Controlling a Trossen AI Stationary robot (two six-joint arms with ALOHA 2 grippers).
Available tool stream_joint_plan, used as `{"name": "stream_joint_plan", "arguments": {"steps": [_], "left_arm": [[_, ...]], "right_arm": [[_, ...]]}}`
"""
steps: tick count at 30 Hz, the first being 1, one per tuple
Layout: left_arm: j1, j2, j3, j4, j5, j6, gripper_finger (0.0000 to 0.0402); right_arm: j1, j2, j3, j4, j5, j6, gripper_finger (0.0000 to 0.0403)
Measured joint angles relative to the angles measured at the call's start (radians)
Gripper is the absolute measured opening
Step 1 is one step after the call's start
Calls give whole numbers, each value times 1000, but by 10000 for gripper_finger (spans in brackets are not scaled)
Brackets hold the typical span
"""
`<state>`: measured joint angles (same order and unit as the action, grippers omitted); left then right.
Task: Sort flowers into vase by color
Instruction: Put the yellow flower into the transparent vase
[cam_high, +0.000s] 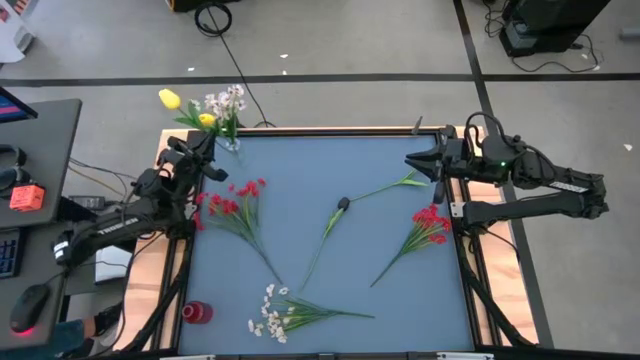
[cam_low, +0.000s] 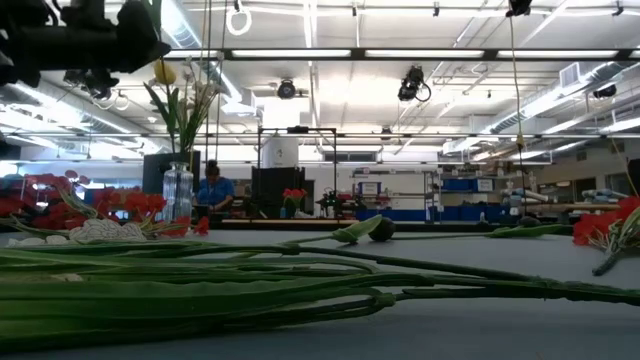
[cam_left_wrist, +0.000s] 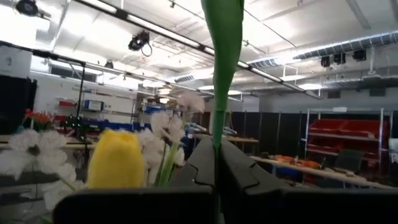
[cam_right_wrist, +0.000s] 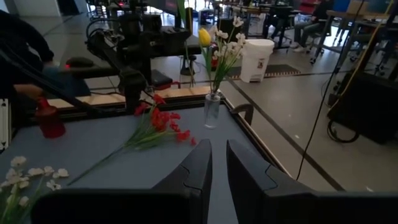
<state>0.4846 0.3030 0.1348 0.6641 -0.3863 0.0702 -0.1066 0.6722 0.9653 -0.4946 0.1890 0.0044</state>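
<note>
A clear glass vase (cam_high: 231, 143) stands at the table's far left corner with a yellow bud (cam_high: 207, 120) and white blossoms (cam_high: 226, 100) in it; it also shows in the right wrist view (cam_right_wrist: 212, 109). My left gripper (cam_high: 203, 150) is raised just beside the vase, shut on a green stem (cam_left_wrist: 219, 74) that rises to a yellow tulip bud (cam_high: 168, 98). My right gripper (cam_high: 412, 161) hovers at the far right, empty, its fingers a narrow gap apart (cam_right_wrist: 218, 163). Two red sprigs (cam_high: 236, 204) (cam_high: 429, 224), a dark-budded stem (cam_high: 341, 205) and a white sprig (cam_high: 278, 314) lie flat on the table. My left gripper pinches the tulip's green stem (cam_left_wrist: 217, 134) between its two fingers, which lie across it. The stem stands upright and rises above the fingers, lifted off the table. Its lower end is hidden below the gripper; whether it is in the vase I cannot tell.
A small red vase (cam_high: 197, 312) stands at the near left corner. A leafy green stem (cam_high: 392, 186) lies near my right gripper. The blue mat (cam_high: 300, 160) has free room along its far edge between the arms. A person's arm (cam_right_wrist: 25, 43) shows beyond the table's left side.
</note>
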Motion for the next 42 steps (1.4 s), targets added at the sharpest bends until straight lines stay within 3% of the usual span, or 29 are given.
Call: {"name": "stream_joint_plan", "arguments": {"steps": [6,11,14,17,25,34,42], "left_arm": [[15,1,-43,13,118,0,5],[29,5,-68,0,409,-53,5],[12,22,-68,-67,525,-33,5],[-13,42,-60,-123,540,96,6],[7,85,111,-330,533,252,6],[114,82,120,-308,521,283,6],[263,84,119,-342,698,282,6]], "right_arm": [[0,0,0,0,-1,0,58],[0,0,0,-1,-1,0,58],[0,0,0,0,-1,0,58],[0,0,0,0,-1,0,58],[0,0,0,0,-1,0,58],[0,0,0,0,-1,0,58],[0,0,0,-1,-1,0,58]]}}
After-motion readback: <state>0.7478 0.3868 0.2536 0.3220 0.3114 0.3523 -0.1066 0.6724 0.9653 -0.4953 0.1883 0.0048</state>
